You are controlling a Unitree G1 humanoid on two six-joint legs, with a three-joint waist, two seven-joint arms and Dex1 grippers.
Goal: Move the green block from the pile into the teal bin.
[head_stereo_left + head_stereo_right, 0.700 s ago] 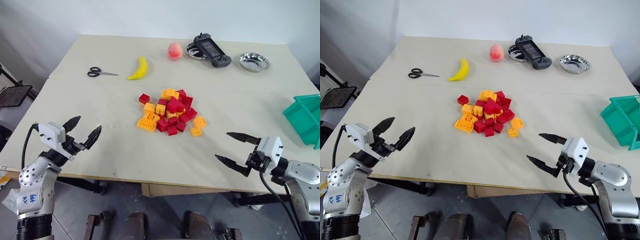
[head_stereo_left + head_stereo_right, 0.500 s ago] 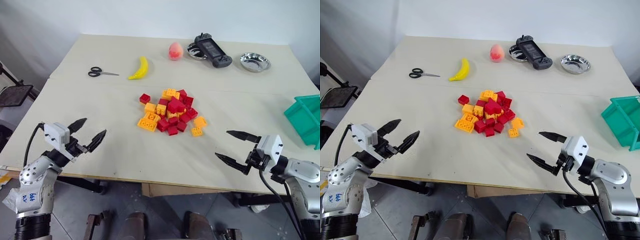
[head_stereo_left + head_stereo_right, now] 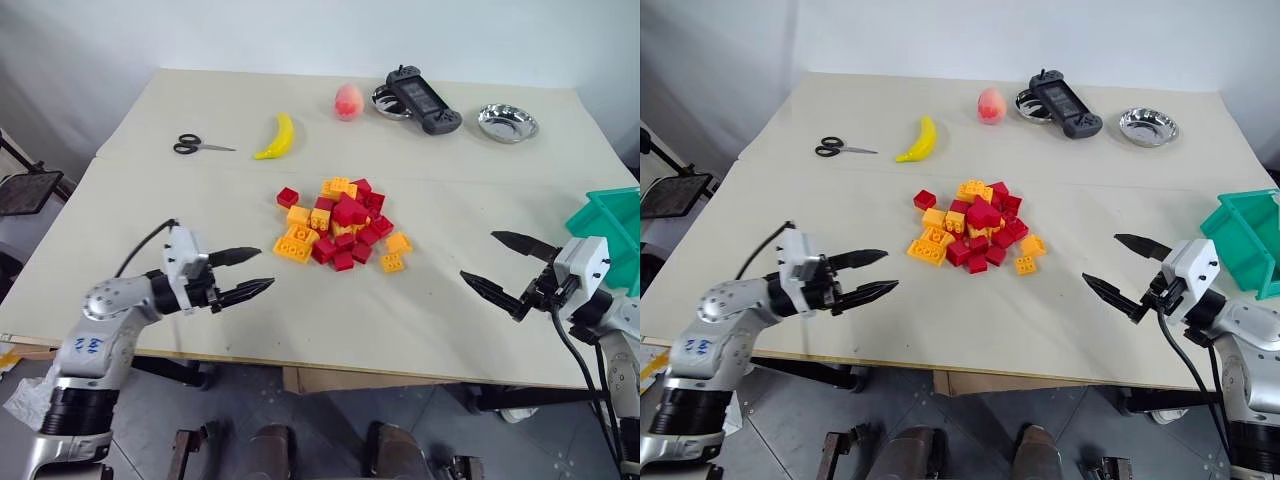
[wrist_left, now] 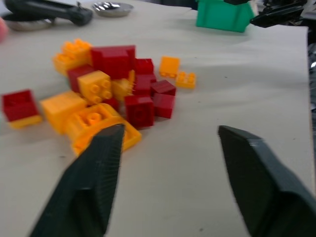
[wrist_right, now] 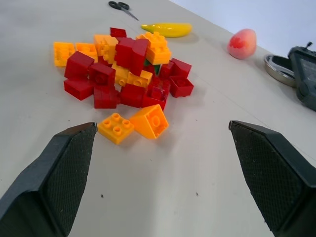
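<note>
Centrally, pile [image 3: 342, 224], between both tools, untouched

Bare bench [image 3: 200, 200] lay between my grippers and the pile [image 3: 340, 225] on both sides; red and orange-yellow bricks covered the green block [image 5: 149, 64].

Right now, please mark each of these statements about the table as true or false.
1. The left gripper holds a brick. False: it is open and holds nothing, short of the pile.
2. The right gripper is open. True.
3. The teal bin stands beside the scissors. False: the scissors lie at the opposite side.
4. The banana lies between the scissors and the peach. True.
</note>
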